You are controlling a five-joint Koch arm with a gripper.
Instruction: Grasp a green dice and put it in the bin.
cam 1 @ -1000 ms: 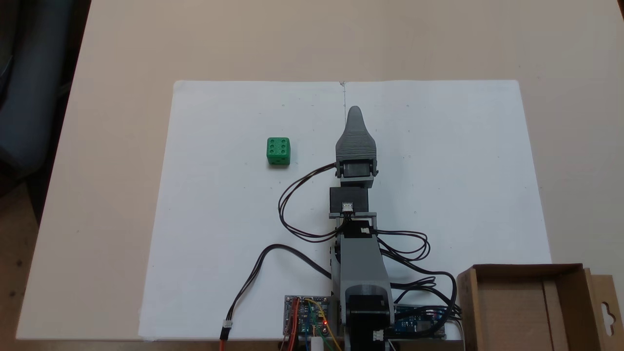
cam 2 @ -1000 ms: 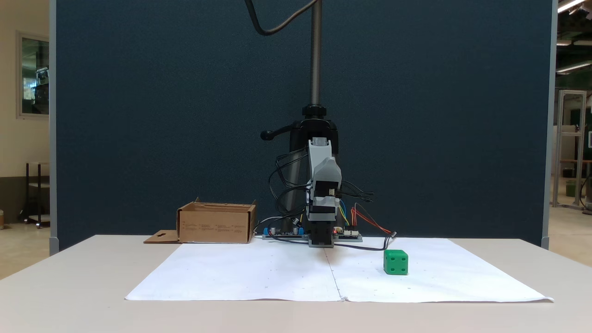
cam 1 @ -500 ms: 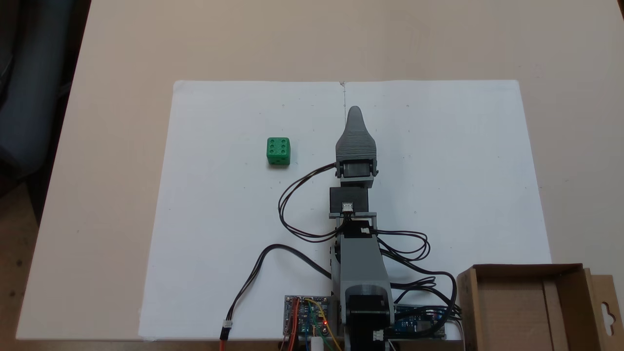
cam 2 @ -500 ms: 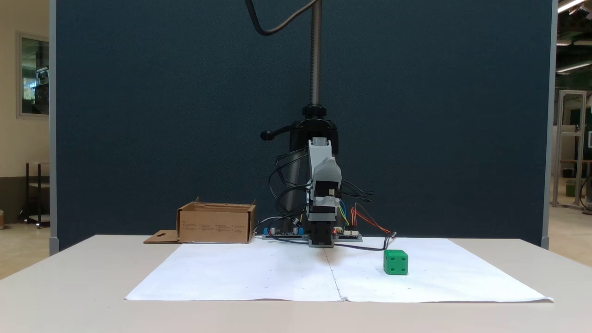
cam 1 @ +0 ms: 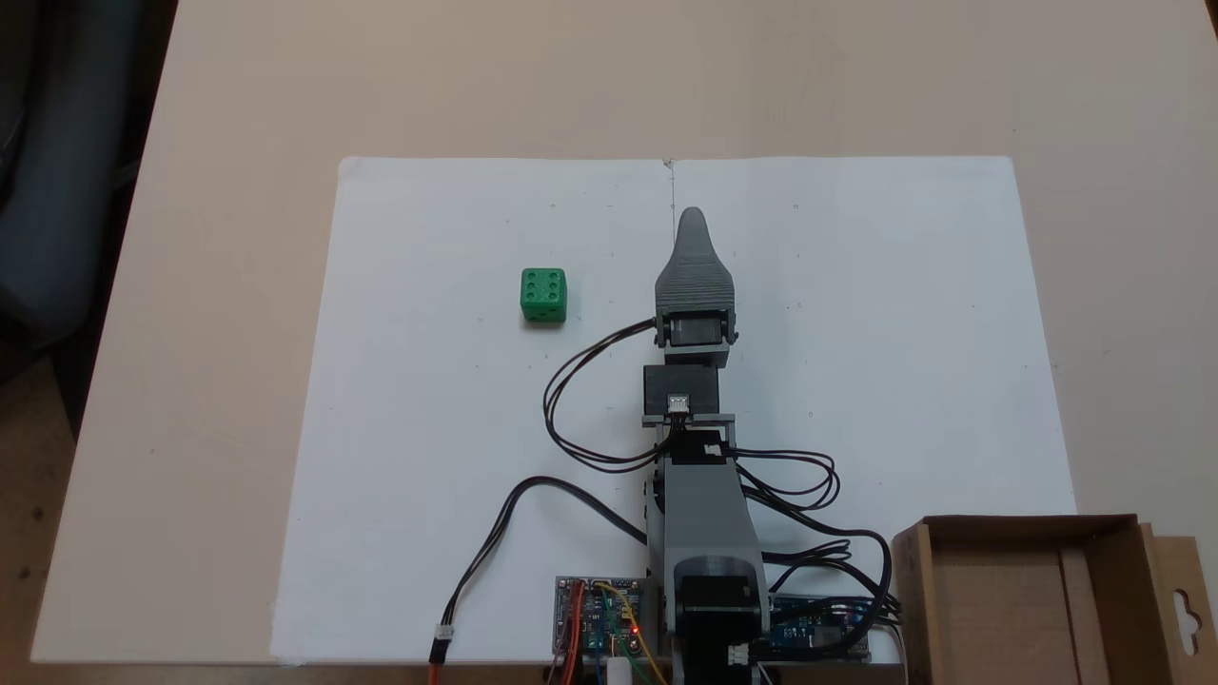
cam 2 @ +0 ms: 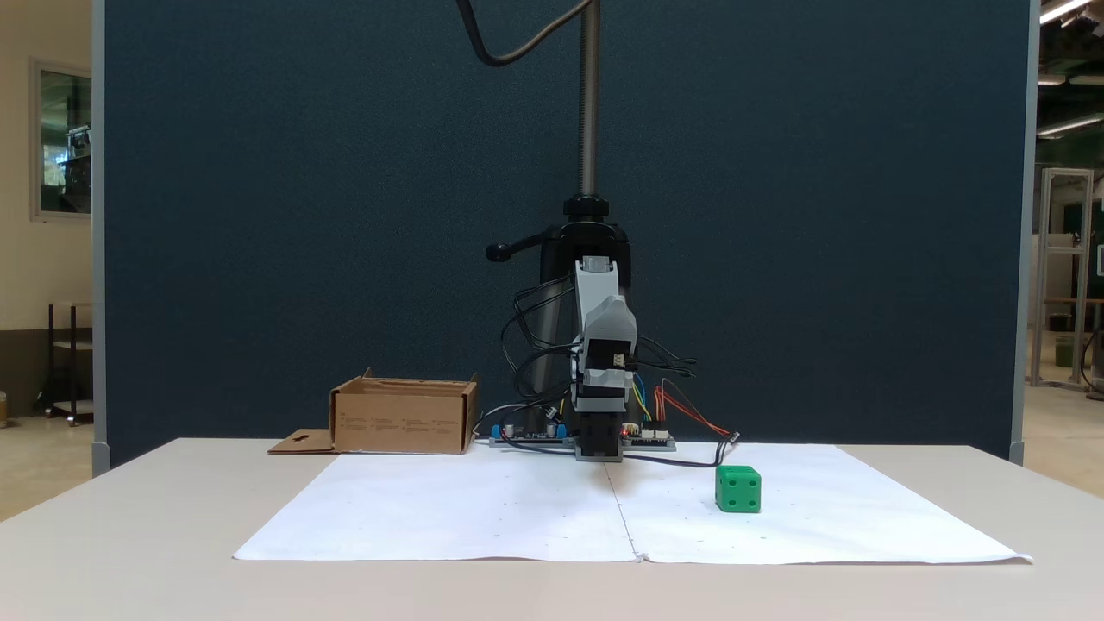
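The green dice rests on the white paper, six pips up, left of the arm in a fixed view from above; it lies right of the arm in the fixed view from the front. My gripper points away from the base along the paper's centre crease, about a hand's width from the dice. Its jaws stack one over the other, so only the grey top one shows. From the front, the gripper is held up clear of the table. The bin, a brown cardboard box, stands beside the arm's base.
White paper covers the middle of the beige table. Black cables loop beside the arm, and circuit boards sit at its base. A dark pole and clamp rise behind it.
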